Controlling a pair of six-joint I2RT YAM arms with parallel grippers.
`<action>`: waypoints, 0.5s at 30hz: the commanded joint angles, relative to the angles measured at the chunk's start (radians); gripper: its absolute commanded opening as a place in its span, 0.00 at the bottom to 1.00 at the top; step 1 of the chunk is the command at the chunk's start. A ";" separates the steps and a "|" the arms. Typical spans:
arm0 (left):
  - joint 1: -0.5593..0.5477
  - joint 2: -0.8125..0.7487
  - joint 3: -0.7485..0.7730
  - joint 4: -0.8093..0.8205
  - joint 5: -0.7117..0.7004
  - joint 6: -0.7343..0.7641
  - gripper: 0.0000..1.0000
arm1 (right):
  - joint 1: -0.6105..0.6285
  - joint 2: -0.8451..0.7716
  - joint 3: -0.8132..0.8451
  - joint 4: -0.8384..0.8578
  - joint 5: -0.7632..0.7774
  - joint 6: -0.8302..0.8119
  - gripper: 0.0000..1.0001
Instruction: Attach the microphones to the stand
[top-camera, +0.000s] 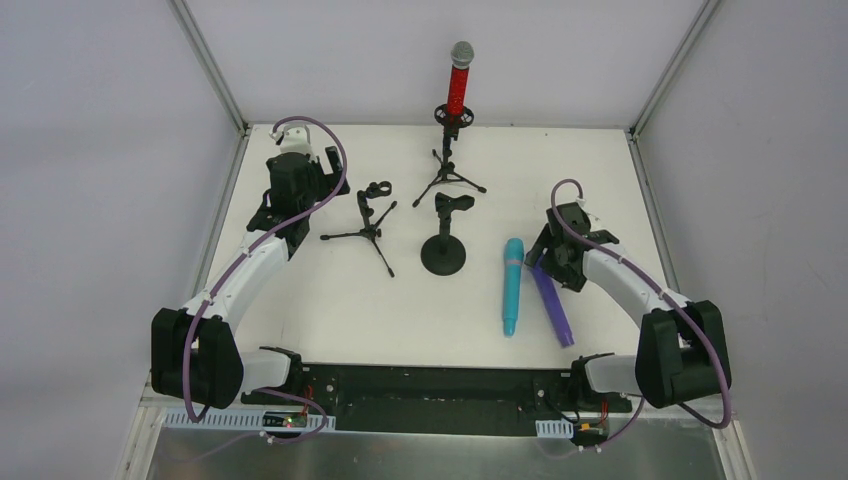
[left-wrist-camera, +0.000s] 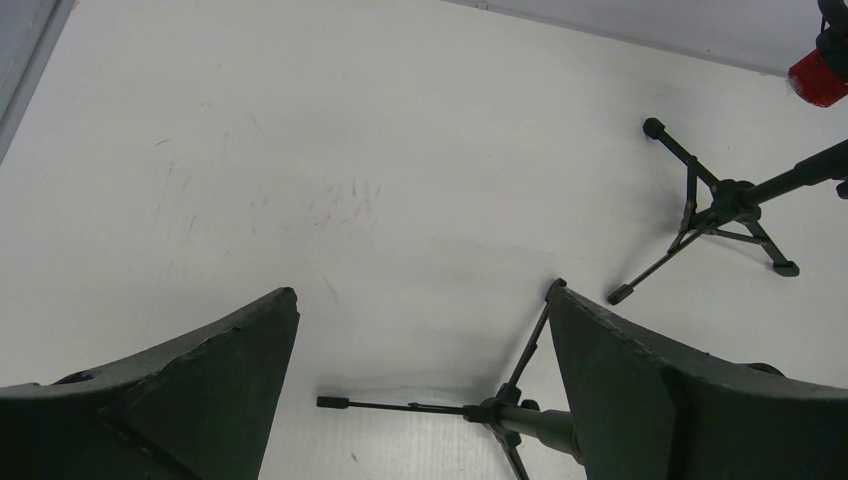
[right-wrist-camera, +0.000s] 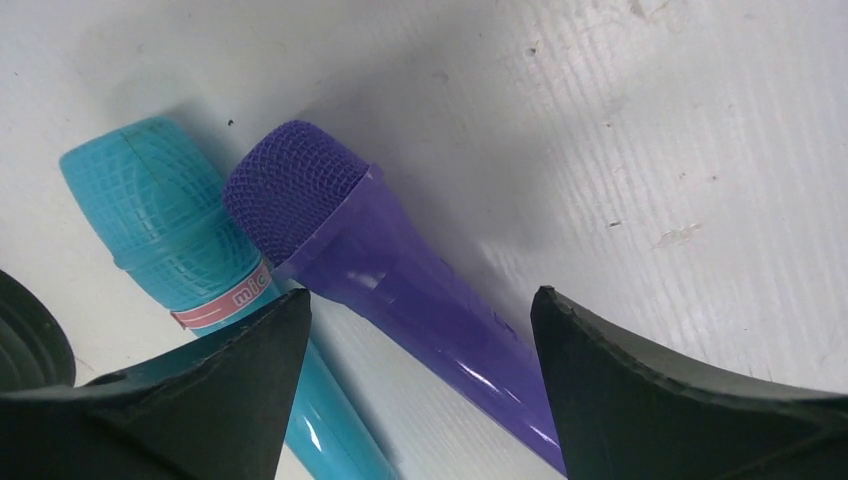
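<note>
The red microphone (top-camera: 460, 85) with a silver mesh head stands upright in the far tripod stand (top-camera: 447, 172). A second tripod stand (top-camera: 368, 228) and a round-base stand (top-camera: 443, 250) hold nothing. The cyan microphone (top-camera: 512, 285) and the purple microphone (top-camera: 551, 305) lie side by side on the table, heads away from me. My right gripper (top-camera: 545, 258) is open, low over the purple microphone (right-wrist-camera: 400, 270), which lies between its fingers; the cyan microphone (right-wrist-camera: 160, 220) is by the left finger. My left gripper (top-camera: 335, 178) is open and empty, left of the second tripod (left-wrist-camera: 500, 410).
The white table (top-camera: 300, 300) is walled by a metal frame at left, right and back. In the left wrist view the far tripod (left-wrist-camera: 725, 200) and the red microphone's base (left-wrist-camera: 820, 75) show at the right. The round base's edge (right-wrist-camera: 25, 340) shows in the right wrist view.
</note>
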 joint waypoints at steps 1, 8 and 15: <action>-0.001 -0.004 0.004 0.032 0.023 0.003 0.95 | -0.005 0.031 0.004 -0.013 -0.043 -0.002 0.84; 0.000 -0.003 0.004 0.032 0.023 0.005 0.95 | -0.009 0.087 0.013 -0.003 -0.048 -0.002 0.74; -0.001 0.000 0.004 0.032 0.025 0.006 0.95 | -0.034 0.150 0.042 0.029 -0.077 0.042 0.63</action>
